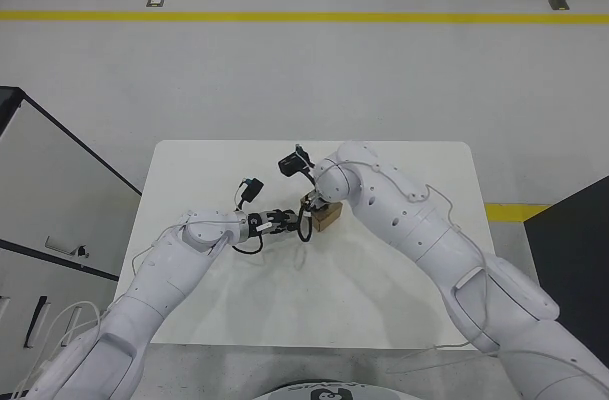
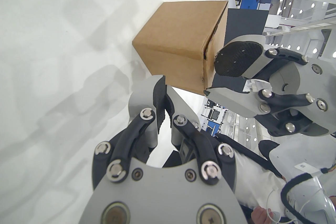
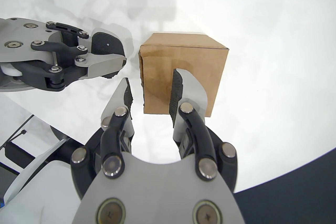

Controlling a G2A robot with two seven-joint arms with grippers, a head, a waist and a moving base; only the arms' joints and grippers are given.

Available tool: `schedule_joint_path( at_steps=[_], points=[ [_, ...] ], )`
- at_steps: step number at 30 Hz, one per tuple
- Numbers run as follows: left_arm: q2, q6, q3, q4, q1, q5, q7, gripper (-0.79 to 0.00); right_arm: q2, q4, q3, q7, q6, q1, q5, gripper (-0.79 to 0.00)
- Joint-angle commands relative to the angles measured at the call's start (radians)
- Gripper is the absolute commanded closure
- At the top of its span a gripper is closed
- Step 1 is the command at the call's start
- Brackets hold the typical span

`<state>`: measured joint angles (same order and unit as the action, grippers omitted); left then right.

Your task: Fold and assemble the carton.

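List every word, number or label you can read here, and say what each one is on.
None can be read.
The carton has plain brown faces with no print.
A small white sticker on the right arm is too small to read.

The carton (image 1: 327,214) is plain brown cardboard, unprinted, with darker brown along its seams and cut edges. Beneath it the table (image 1: 404,300) is uniform white. The left gripper (image 2: 164,88) and the right gripper (image 3: 152,79), both beside the carton, share one scheme: pale grey metal bodies and finger shells, black linkage bars and silver screw heads. Their pads (image 2: 239,59) are black with a fine dotted mesh texture. Beyond the table from the carton, the floor (image 1: 284,80) is light grey, crossed by a yellow line (image 1: 304,16).
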<state>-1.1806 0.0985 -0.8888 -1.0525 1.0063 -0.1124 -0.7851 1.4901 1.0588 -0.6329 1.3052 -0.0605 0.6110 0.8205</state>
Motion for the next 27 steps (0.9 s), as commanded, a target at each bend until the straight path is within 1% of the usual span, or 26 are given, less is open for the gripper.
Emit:
schedule_joint_path(
  at_steps=[1, 4, 5, 6, 7, 8, 9, 15, 22, 27],
  points=[
    [0.0, 0.0, 0.0, 0.0, 0.0, 0.0, 0.0, 0.0, -0.005, 0.011, -0.021, 0.004, 0.004, 0.003, -0.017, -0.376],
    [0.0, 0.0, 0.0, 0.0, 0.0, 0.0, 0.0, 0.0, -0.016, 0.025, -0.067, 0.007, 0.015, 0.014, -0.057, -0.366],
    [0.0, 0.0, 0.0, 0.0, 0.0, 0.0, 0.0, 0.0, -0.02, 0.028, -0.083, 0.005, 0.019, 0.019, -0.068, -0.342],
    [0.0, 0.0, 0.0, 0.0, 0.0, 0.0, 0.0, 0.0, -0.024, 0.029, -0.106, 0.001, 0.021, 0.026, -0.096, -0.289],
    [0.0, 0.0, 0.0, 0.0, 0.0, 0.0, 0.0, 0.0, -0.029, 0.028, -0.129, -0.001, 0.028, 0.033, -0.127, -0.185],
    [0.0, 0.0, 0.0, 0.0, 0.0, 0.0, 0.0, 0.0, -0.034, 0.024, -0.147, -0.002, 0.033, 0.036, -0.139, -0.055],
    [0.0, 0.0, 0.0, 0.0, 0.0, 0.0, 0.0, 0.0, -0.038, 0.02, -0.163, -0.007, 0.033, 0.041, -0.151, 0.0],
    [0.0, 0.0, 0.0, 0.0, 0.0, 0.0, 0.0, 0.0, -0.051, -0.006, -0.217, -0.026, 0.039, 0.062, -0.208, 0.0],
    [0.0, 0.0, 0.0, 0.0, 0.0, 0.0, 0.0, 0.0, -0.051, -0.048, -0.228, -0.035, 0.046, 0.068, -0.25, 0.0],
    [0.0, 0.0, 0.0, 0.0, 0.0, 0.0, 0.0, 0.0, -0.045, -0.11, -0.229, -0.043, 0.08, 0.057, -0.311, 0.0]
  ],
)
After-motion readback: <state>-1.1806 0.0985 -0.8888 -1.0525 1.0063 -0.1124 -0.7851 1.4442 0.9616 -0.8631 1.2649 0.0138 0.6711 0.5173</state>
